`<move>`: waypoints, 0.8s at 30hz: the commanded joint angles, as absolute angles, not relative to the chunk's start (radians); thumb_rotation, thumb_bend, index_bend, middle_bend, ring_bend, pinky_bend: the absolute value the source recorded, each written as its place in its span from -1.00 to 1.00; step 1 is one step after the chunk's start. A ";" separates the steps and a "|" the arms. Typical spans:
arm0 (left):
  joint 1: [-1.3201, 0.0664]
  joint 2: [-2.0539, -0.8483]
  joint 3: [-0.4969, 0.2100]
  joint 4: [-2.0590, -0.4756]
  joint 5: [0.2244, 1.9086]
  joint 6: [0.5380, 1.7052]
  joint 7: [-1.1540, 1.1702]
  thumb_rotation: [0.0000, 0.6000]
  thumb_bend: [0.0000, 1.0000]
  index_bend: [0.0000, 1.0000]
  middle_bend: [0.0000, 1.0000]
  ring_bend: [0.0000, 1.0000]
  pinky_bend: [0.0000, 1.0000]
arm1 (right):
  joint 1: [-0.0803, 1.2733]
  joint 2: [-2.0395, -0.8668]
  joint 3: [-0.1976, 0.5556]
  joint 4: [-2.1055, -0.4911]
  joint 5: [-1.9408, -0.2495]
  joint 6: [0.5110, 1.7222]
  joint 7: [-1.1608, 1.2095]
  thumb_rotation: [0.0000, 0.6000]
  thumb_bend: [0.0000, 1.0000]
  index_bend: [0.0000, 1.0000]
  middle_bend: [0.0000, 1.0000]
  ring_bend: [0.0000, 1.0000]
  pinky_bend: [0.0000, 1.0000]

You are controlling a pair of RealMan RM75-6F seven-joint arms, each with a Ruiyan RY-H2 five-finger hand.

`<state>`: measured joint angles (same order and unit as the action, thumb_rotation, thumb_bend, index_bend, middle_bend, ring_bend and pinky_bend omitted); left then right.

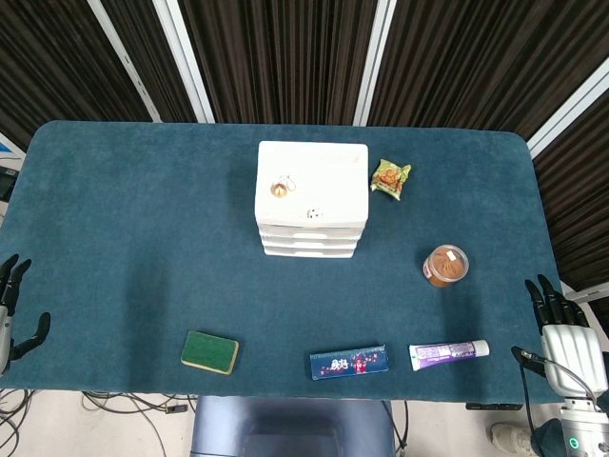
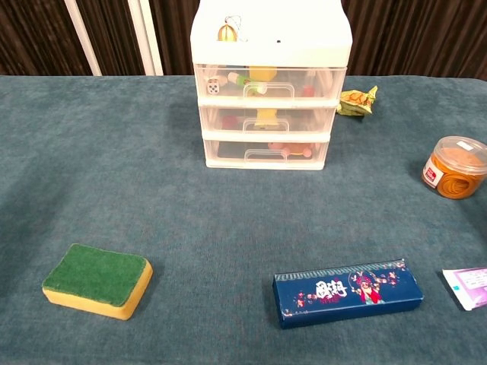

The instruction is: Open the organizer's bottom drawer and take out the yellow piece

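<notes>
I see the teal surface (image 1: 143, 238) filling most of my view, with the white organizer (image 2: 270, 84) standing toward the far middle, all three drawers pushed in. Its bottom drawer (image 2: 266, 152) is closed; through the clear front I make out reddish bits, but I cannot tell a yellow piece there. Near the front edge lie a blue box (image 2: 348, 291), a green sponge (image 2: 97, 280) to the left, and a toothpaste tube (image 1: 449, 354) to the right. A round tub (image 2: 454, 167) sits at the right, a small snack packet (image 1: 390, 178) just right of the organizer. My left hand (image 1: 11, 314) and right hand (image 1: 563, 328) hang off the surface's near corners, fingers spread, holding nothing.
</notes>
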<state>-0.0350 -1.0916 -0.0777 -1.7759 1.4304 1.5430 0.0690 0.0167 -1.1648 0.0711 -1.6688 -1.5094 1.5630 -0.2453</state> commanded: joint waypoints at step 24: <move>-0.031 -1.081 -0.091 -1.783 1.414 1.548 0.028 1.00 -0.20 -1.00 -1.00 -1.00 -1.00 | 0.160 -1.169 0.031 -1.822 -1.538 1.284 0.357 1.00 -0.57 -0.69 0.43 0.69 0.61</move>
<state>-0.0307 -1.0815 -0.0891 -1.7843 1.4175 1.5508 0.0310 0.0989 -1.1834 0.0321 -1.7687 -1.5515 1.3886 0.2230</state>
